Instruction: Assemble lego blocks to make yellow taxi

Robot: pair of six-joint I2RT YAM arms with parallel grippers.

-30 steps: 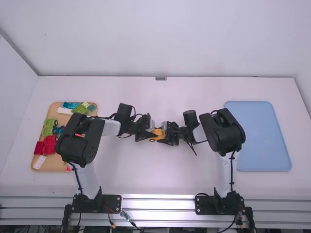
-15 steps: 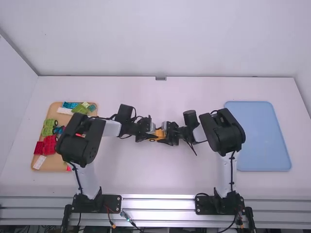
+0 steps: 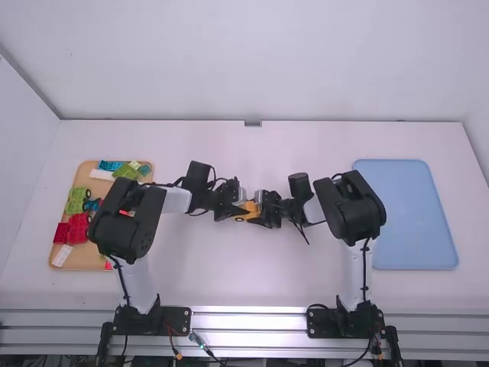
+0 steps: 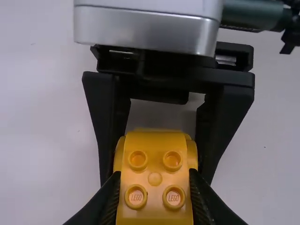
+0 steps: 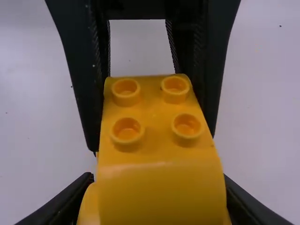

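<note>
Gripping opposite ends of the yellow toy car (image 4: pixel 154 187), the left gripper (image 3: pixel 239 211) and right gripper (image 3: pixel 260 212) face each other near the middle of the bench (image 3: pixel 229 283), both pairs of fingers closed on its sides, between a tan tray (image 3: pixel 92 257) of colored blocks (image 3: pixel 78 228) and a blue mat (image 3: pixel 405 214).

1. White-linked, black-jointed left arm (image 3: pixel 122 222) stands lower left, bent toward the centre.
2. Matching right arm (image 3: pixel 350 210) stands lower right, bent inward.
3. Mid-frame, black two-finger left gripper (image 3: pixel 241 209) faces black two-finger right gripper (image 3: pixel 258 212), both clamped.
</note>
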